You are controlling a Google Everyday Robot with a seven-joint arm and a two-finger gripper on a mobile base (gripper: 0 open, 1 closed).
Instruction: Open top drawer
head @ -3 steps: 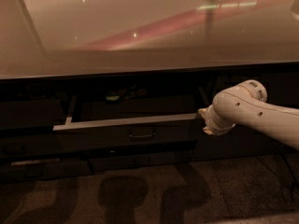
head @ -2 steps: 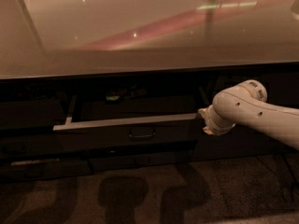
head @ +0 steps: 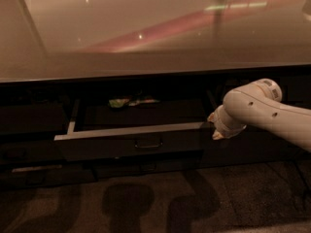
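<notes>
While the top drawer (head: 107, 149) sits pulled partway out under the table (head: 146, 42), the gripper (head: 214, 126) hangs right by its front's end, honestly can't tell its grip.

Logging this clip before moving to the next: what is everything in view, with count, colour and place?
countertop: one, glossy beige, across the top of the view.
top drawer: one, dark grey front with a pale upper edge, pulled open under the countertop, left of centre.
pull handle: one, small, dark, middle of the drawer front.
packets: greenish and pale, at the back inside the drawer; count unclear.
lower fronts: dark, beneath the top drawer; count unclear.
floor: dark, speckled, along the bottom, with shadows.
arm: one, white, coming in from the right.
gripper: one, pale, at the drawer front's right end.
</notes>
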